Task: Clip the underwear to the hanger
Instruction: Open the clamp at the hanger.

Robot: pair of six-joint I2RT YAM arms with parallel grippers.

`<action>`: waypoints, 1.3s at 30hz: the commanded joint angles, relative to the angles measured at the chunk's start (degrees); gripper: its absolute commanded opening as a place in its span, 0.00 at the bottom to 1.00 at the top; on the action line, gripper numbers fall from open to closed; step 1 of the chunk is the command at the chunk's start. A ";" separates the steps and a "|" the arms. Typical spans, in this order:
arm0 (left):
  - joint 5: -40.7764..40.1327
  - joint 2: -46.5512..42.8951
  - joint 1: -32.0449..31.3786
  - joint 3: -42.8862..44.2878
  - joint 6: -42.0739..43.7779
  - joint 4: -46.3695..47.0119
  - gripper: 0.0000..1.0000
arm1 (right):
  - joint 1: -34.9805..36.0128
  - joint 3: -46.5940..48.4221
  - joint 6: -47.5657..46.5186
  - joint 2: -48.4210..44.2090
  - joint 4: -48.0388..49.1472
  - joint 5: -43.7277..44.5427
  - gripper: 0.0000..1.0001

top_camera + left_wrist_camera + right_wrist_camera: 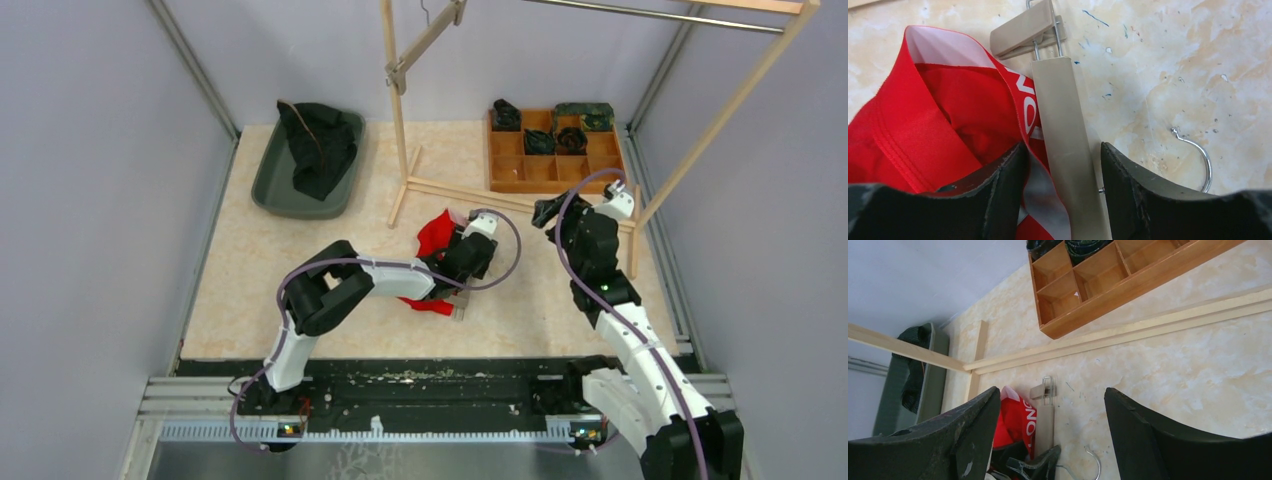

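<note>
Your left gripper (1060, 150) is hanging with its fingers spread, straddling the beige bar of the clip hanger (1063, 120) without pinching it. The red underwear (923, 125) is lying bunched on the table (1173, 75), with its white waistband running along one side of the bar and passing between the fingers. The hanger's clip (1023, 32) is sitting just beyond the fingertips, and its wire hook (1198, 150) is lying off to the side. Your right gripper (1052, 392) is hovering spread, holding nothing, near the wooden rack's base rail (1148, 325).

Robot lab test cell: grey panel walls (100, 150), alu framing (195, 70), left arm (330, 290) & right arm (620, 330) bolted to base rail (420, 395), wooden rack (397, 120) on marbled tabletop (250, 290)
</note>
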 commanded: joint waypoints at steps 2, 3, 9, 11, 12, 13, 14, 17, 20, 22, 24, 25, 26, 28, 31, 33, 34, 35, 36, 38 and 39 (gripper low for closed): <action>5.54 1.29 1.38 0.60 -2.13 -1.36 0.60 | -0.62 0.92 0.04 -1.49 1.62 -0.60 0.75; 5.53 1.32 1.38 0.34 -2.08 -1.22 0.58 | -0.65 0.92 0.02 -1.46 1.62 -0.60 0.75; 5.16 2.53 1.39 0.18 -2.19 -1.47 0.49 | -1.20 0.82 0.29 -0.37 1.92 -1.60 0.75; 4.70 2.91 1.43 0.15 -2.28 -1.57 0.41 | -1.25 0.75 0.28 -0.24 2.16 -1.79 0.75; 4.35 2.99 1.39 -0.02 -2.34 -1.55 0.35 | -1.25 0.70 0.32 -0.23 2.35 -1.84 0.75; 3.93 2.90 1.38 -0.14 -2.30 -1.54 0.30 | -1.29 0.65 0.28 -0.11 2.47 -1.84 0.75; 3.54 2.68 1.38 -0.42 -2.35 -1.42 0.27 | -1.37 0.65 0.30 0.07 2.56 -1.86 0.75; 2.25 0.74 1.38 -2.31 -2.21 -0.01 0.24 | -1.49 0.64 0.29 0.97 3.11 -2.18 0.75; 0.88 -2.75 1.38 -5.55 -1.74 2.70 0.23 | -1.72 0.46 0.63 2.75 4.25 -3.61 0.75; 0.03 -4.95 1.38 -7.57 -1.65 4.04 0.21 | -1.98 0.15 1.13 4.39 5.35 -5.21 0.75; -0.56 -7.30 1.38 -9.50 -1.88 5.02 0.18 | -2.25 -0.26 1.85 6.14 6.61 -6.80 0.75; -0.62 -8.44 1.38 -10.60 -1.94 5.64 0.18 | -2.30 -0.63 2.17 7.16 7.55 -7.75 0.75; -0.49 -9.77 1.38 -11.87 -2.02 6.32 0.18 | -2.40 -0.91 2.59 7.79 8.34 -8.44 0.75; 0.04 -12.08 1.42 -13.85 -2.12 7.77 0.16 | -2.40 -1.44 3.47 9.05 9.78 -9.79 0.75; 1.19 -15.11 1.30 -15.75 -2.03 9.53 0.14 | -2.51 -2.27 4.83 10.60 12.49 -12.24 0.75; 1.83 -16.61 1.21 -16.44 -1.71 10.32 0.12 | -2.48 -2.34 5.91 12.09 14.09 -14.21 0.75; 1.83 -17.19 1.13 -16.56 -1.58 10.45 0.11 | -2.54 -2.43 6.55 12.88 14.83 -15.30 0.75; 2.04 -17.65 1.08 -16.52 -1.40 10.50 0.11 | -2.50 -2.67 7.43 13.57 15.74 -16.49 0.75; 2.34 -17.96 1.04 -16.39 -1.21 10.50 0.11 | -2.52 -3.05 8.50 14.36 17.11 -17.84 0.75; 2.69 -18.35 0.83 -16.10 -0.87 10.42 0.11 | -2.58 -3.55 10.56 16.16 19.74 -20.51 0.75; 2.65 -18.51 0.68 -15.89 -0.74 10.27 0.11 | -2.67 -3.57 11.35 17.19 20.99 -22.19 0.75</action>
